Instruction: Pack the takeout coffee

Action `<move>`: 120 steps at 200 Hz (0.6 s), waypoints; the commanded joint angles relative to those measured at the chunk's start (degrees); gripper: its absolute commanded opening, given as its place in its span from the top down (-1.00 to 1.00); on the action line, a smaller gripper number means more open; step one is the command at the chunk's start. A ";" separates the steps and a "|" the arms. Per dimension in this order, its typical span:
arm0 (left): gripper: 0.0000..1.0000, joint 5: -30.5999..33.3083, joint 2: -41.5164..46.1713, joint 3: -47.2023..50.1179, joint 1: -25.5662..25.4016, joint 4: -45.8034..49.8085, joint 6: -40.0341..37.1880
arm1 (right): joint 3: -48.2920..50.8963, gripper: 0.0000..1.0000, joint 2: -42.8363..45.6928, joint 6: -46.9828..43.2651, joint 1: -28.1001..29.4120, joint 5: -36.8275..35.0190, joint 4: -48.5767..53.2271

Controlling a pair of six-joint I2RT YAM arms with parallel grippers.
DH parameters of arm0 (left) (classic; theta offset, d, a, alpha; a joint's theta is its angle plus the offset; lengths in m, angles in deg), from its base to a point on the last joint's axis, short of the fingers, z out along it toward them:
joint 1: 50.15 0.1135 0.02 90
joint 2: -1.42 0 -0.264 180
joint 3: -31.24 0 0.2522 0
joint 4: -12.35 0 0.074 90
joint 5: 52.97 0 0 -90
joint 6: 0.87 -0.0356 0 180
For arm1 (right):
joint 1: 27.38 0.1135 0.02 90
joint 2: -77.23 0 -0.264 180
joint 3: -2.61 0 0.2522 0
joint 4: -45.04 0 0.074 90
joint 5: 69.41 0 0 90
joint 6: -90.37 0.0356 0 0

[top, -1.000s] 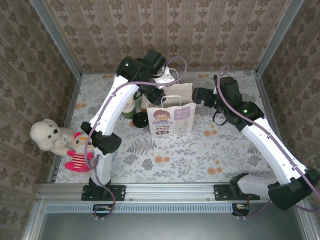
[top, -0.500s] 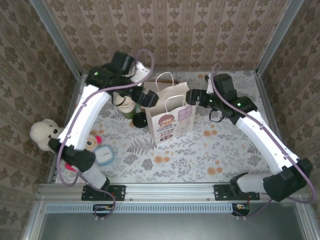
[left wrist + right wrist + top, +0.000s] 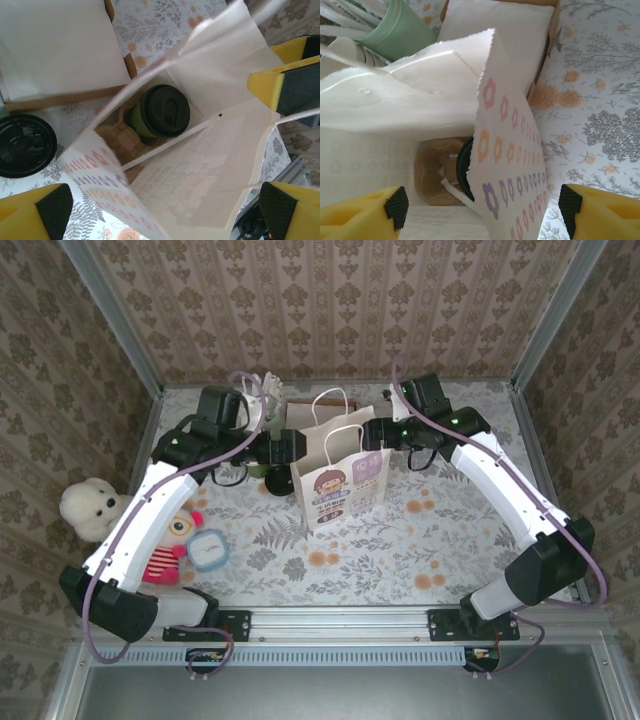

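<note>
The takeout coffee (image 3: 162,112), an olive-green cup with a black lid, stands in a brown carrier (image 3: 116,136) at the bottom of the white paper bag (image 3: 338,478). The lid's edge (image 3: 466,167) peeks past the bag's flowered side wall (image 3: 512,165). My left gripper (image 3: 167,220) hangs open over the bag's mouth from the left (image 3: 287,448), holding nothing. On the bag's right (image 3: 378,433), my right gripper (image 3: 480,220) is open, its fingers wide apart either side of the flowered wall. Its yellow fingers (image 3: 287,75) show in the left wrist view.
A loose black lid (image 3: 22,145) lies on the table left of the bag. A white-topped box (image 3: 60,45) and a green cup of utensils (image 3: 405,30) stand behind it. A plush dog (image 3: 90,508), a doll (image 3: 160,558) and a small blue clock (image 3: 208,550) sit at the left.
The left gripper opened and swung from above the back of the bag to its left side. The right gripper moved in to the bag's right edge.
</note>
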 commanded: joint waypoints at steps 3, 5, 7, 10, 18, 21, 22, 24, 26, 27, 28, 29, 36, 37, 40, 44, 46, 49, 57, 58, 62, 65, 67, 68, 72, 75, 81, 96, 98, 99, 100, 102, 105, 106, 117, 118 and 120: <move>-0.96 8.36 1.42 -0.74 -0.13 4.11 3.73 | -1.84 -0.65 -0.14 2.79 2.91 2.29 3.36; -0.96 8.45 1.54 -0.54 -0.06 4.02 3.68 | -1.84 -0.65 -0.19 3.10 3.08 2.26 3.41; -0.96 8.45 1.68 -0.36 0.03 3.93 3.71 | -1.86 -0.65 -0.20 3.38 3.26 2.28 3.45; -0.96 8.23 1.80 0.01 0.17 3.70 3.74 | -1.84 -0.65 -0.16 3.76 3.44 2.30 3.51; -0.94 7.39 2.14 0.72 0.63 3.07 4.02 | -1.74 -0.66 -0.19 5.22 4.02 2.12 3.45; -0.94 7.10 2.16 0.97 0.79 2.82 4.10 | -1.63 -0.66 -0.10 5.89 4.27 2.11 3.37; -0.94 7.01 2.17 1.05 0.81 2.78 4.14 | -1.60 -0.66 -0.11 6.12 4.38 2.15 3.31; -0.93 6.88 2.19 1.18 0.95 2.74 4.18 | -1.60 -0.66 -0.09 6.57 4.61 2.19 3.16; -0.93 6.78 2.17 1.19 1.09 2.71 4.19 | -1.58 -0.66 -0.11 6.95 4.74 2.30 3.08; -0.93 6.76 2.17 1.21 1.14 2.72 4.19 | -1.49 -0.66 -0.03 7.17 4.83 2.38 2.95; -0.93 6.80 2.17 1.22 1.17 2.73 4.19 | -1.40 -0.66 0.02 7.41 4.92 2.42 2.88; -0.92 6.82 2.21 1.22 1.23 2.73 4.19 | -1.35 -0.66 0.04 7.62 5.01 2.40 2.76; -0.92 7.40 2.17 1.31 1.59 3.34 4.29 | -0.84 -0.67 0.24 9.48 5.82 2.62 1.76; -0.92 7.51 2.17 1.27 1.70 3.39 4.33 | -0.81 -0.67 0.28 9.67 5.90 2.67 1.58; -0.92 7.92 2.17 1.31 1.97 3.66 4.44 | -0.50 -0.67 0.44 10.27 6.24 2.91 1.07; -0.91 8.38 2.21 1.27 2.28 3.94 4.52 | -0.26 -0.67 0.54 10.79 6.61 3.32 0.32; -0.91 8.58 2.24 1.30 2.46 4.13 4.49 | -0.15 -0.67 0.65 10.99 6.86 3.51 0.21; -0.91 8.73 2.37 1.42 2.65 4.29 4.49 | -0.09 -0.68 0.69 11.34 7.13 3.67 -0.23; -0.91 8.62 2.72 1.59 2.69 4.64 4.05 | 0.27 -0.68 1.01 12.14 7.78 3.61 -1.01; -0.91 8.60 2.75 1.63 2.69 4.65 3.95 | 0.36 -0.68 1.11 12.18 7.89 3.61 -1.21; -0.90 8.40 2.92 1.60 4.31 4.81 3.63 | 0.58 -0.68 1.32 12.39 8.23 3.79 -1.81; -0.90 8.23 3.07 1.73 4.68 4.91 3.44 | 0.85 -0.69 1.45 12.41 8.33 4.08 -2.29; -0.90 8.11 3.14 1.75 4.84 4.92 3.30 | 0.99 -0.69 1.57 12.41 8.41 4.29 -2.66; -0.90 8.04 3.14 1.75 4.86 4.97 3.26 | 1.11 -0.69 1.61 12.41 8.43 4.43 -2.87; -0.88 7.61 3.28 1.72 5.24 5.14 2.98 | 1.52 -0.69 1.84 12.41 8.52 4.94 -3.57; -0.88 7.10 3.28 1.69 5.44 5.25 2.74 | 1.87 -0.70 1.94 12.49 8.57 5.26 -4.06; -0.85 6.21 3.40 1.67 5.79 5.28 2.30 | 2.54 -0.70 2.09 12.81 8.60 5.61 -4.78; -0.76 3.24 3.24 1.89 5.99 4.94 1.30 | 2.53 -0.70 1.95 12.65 8.55 6.23 -4.99; -0.75 2.82 3.16 1.85 6.00 4.89 1.18 | 2.42 -0.70 1.92 12.60 8.56 6.30 -4.89; -0.74 2.63 3.10 1.85 6.01 4.87 1.10 | 2.40 -0.70 1.91 12.59 8.59 6.32 -4.86; -0.73 2.40 3.03 1.89 5.98 4.85 1.06 | 2.35 -0.70 1.86 12.58 8.60 6.32 -4.89; -0.71 2.08 2.98 1.85 6.02 4.85 0.99 | 2.33 -0.70 1.83 12.58 8.55 6.28 -4.91; -0.68 1.72 2.84 1.85 6.02 4.82 0.94 | 2.26 -0.71 1.90 12.69 8.56 6.20 -4.86; -0.66 1.55 2.81 1.85 6.02 4.83 0.94 | 2.28 -0.71 1.90 12.68 8.54 6.18 -4.85; -0.58 0.96 2.30 1.92 5.94 4.96 0.72 | 2.11 -0.71 2.24 12.76 8.54 5.49 -4.99; -0.57 0.95 2.23 1.92 5.94 5.03 0.70 | 2.07 -0.71 2.25 12.76 8.53 5.38 -5.00; -0.56 0.95 2.14 1.97 5.94 5.13 0.68 | 2.04 -0.71 2.39 12.80 8.53 5.19 -5.00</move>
